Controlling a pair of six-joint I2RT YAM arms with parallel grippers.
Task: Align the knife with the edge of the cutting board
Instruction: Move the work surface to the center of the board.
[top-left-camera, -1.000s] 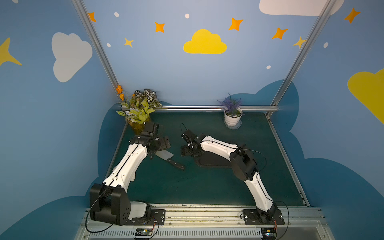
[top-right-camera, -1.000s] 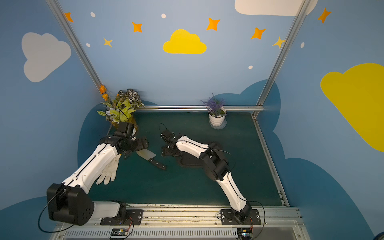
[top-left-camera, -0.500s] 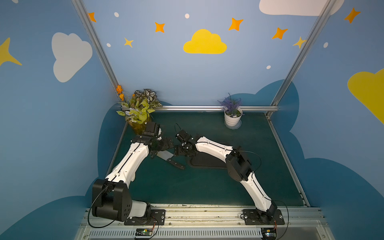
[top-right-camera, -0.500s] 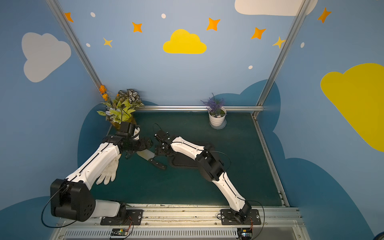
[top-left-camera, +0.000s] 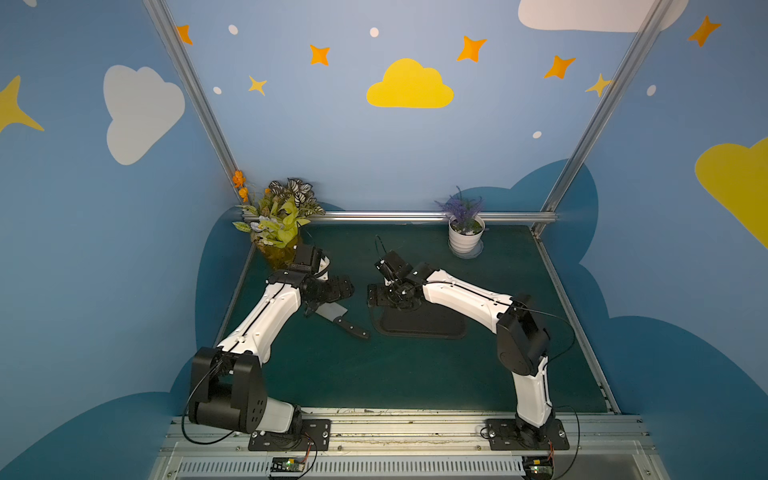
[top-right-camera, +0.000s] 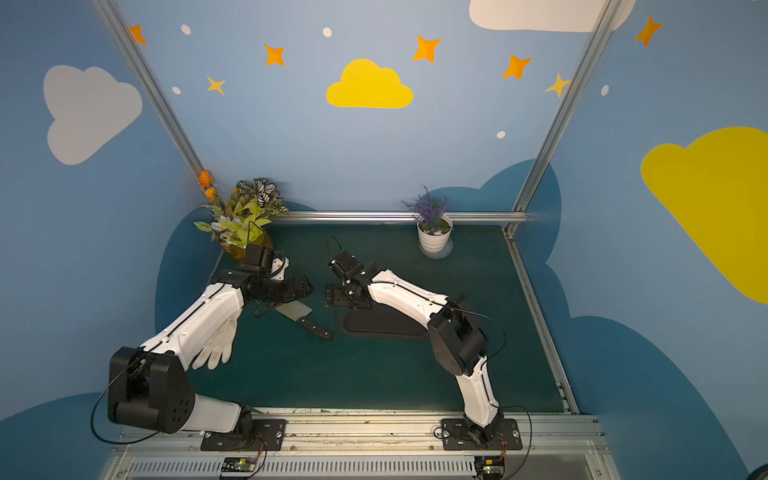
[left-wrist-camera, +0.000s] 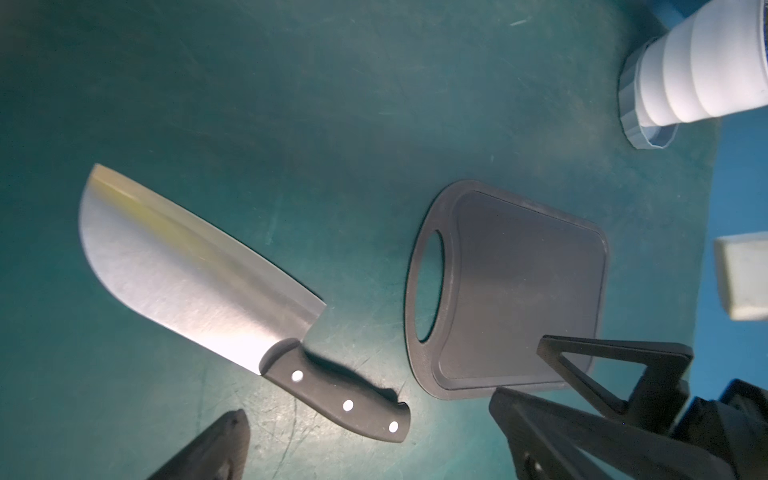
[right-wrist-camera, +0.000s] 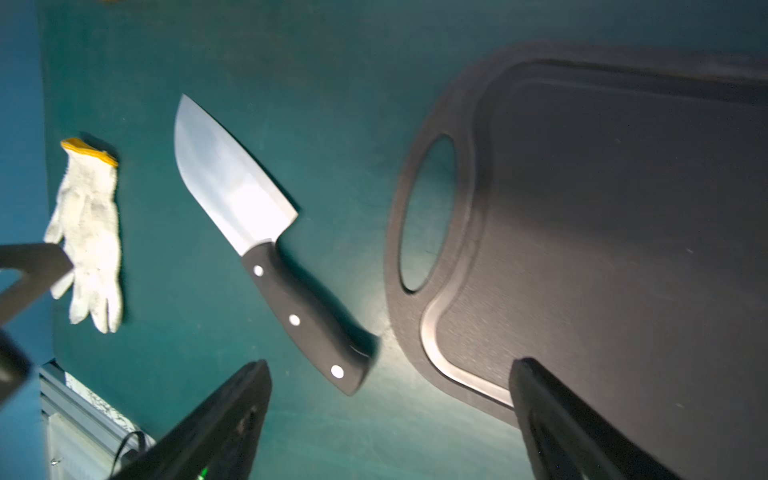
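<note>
- Looking at both top views, I see the knife (top-left-camera: 338, 318) lying flat on the dark green mat (top-left-camera: 374, 374), to the left of the cutting board (top-left-camera: 428, 328)
- The knife sits at a slant: the silver blade points toward the back left and the black handle toward the front right, so it is not parallel to the board's near end
- In my right wrist view the butt of the handle (right-wrist-camera: 353, 365) is just beside the rounded corner of the board (right-wrist-camera: 623, 228), with a thin strip of mat showing between them; they do not touch
- The board's handle slot (left-wrist-camera: 428, 286) is at the end facing the knife
- My left gripper (top-left-camera: 337, 289) hangs above the far part of the blade with its jaws spread wide, holding nothing; the left wrist view shows the whole knife (left-wrist-camera: 232, 299) lying free below it
- My right gripper (top-left-camera: 377, 296) hovers above the slot end of the board, its fingers (right-wrist-camera: 216, 428) far apart and empty
- A white work glove (top-right-camera: 216, 347) lies on the mat beside the left arm, well apart from the knife
- A white pot with a purple plant (top-left-camera: 465, 237) and a bunch of leafy flowers (top-left-camera: 278, 216) stand along the back edge
</note>
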